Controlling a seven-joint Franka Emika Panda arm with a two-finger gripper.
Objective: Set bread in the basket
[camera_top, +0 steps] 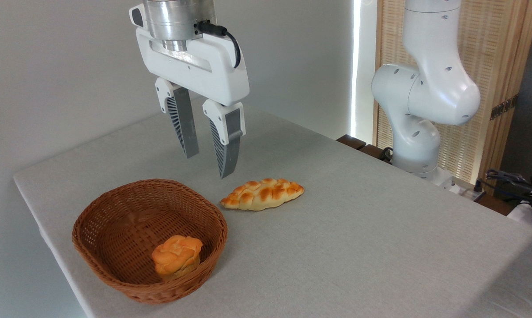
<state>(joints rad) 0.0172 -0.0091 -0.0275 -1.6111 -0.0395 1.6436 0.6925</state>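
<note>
A small round bun [177, 257] sits inside the wicker basket [115, 216]. The bun is orange-gold, with a knotted top and a paler base with little folds. It stands upright near the front right wall of the basket, close to the woven side. The basket is round, shallow and reddish-brown, and it is much wider than the bun. It rests on the grey tabletop [358, 247], near the left front edge.

The pincer [209, 164] hangs in the air above the tabletop, behind the basket and a bit to the right of its middle. Its two grey fingers [184, 126] point down and are spread apart with a clear gap between them. Nothing is between them. The pincer is well above the basket and touches nothing.

A longer braided loaf [263, 194] lies flat on the tabletop, just to the right of the basket and behind its front part. It is golden with pointed ends. It does not touch the basket.

The white robot arm [424, 88] stands at the far right side of the tabletop. Behind it is a light wooden screen [491, 57]. A pale wall [49, 66] fills the back on the left. Some dark cables [508, 179] lie at the far right edge.
</note>
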